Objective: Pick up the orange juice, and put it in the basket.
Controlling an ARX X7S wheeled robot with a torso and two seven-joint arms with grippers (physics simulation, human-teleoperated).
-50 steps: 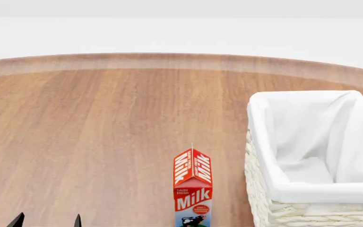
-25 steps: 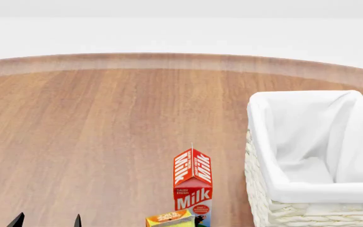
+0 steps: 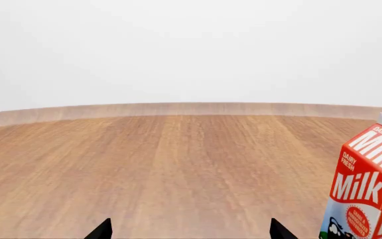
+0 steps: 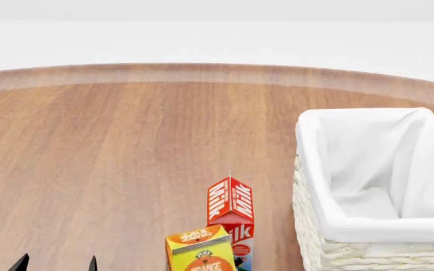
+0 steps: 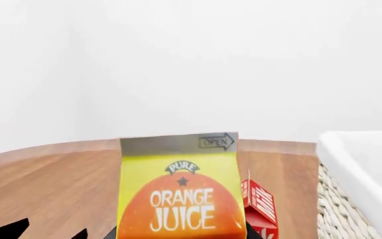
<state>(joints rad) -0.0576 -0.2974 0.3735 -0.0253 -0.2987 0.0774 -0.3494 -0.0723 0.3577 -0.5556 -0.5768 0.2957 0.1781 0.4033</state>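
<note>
Juice (image 4: 200,249) upright at head view's bottom edge, overlapping milk (image 4: 230,210); basket (image 4: 313,221) right. Left gripper (image 3: 189,230) open, empty; right grip unclear.

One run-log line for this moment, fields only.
phase: lift | yellow-orange juice carton: raised near red-white milk carton | white-lined wicker basket: empty | left tool: open, idle | right tool: grip hidden

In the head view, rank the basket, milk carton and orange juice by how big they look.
1. basket, largest by far.
2. milk carton.
3. orange juice.
The last two are unsure: the view's edge cuts off both, and the juice covers part of the milk.
</note>
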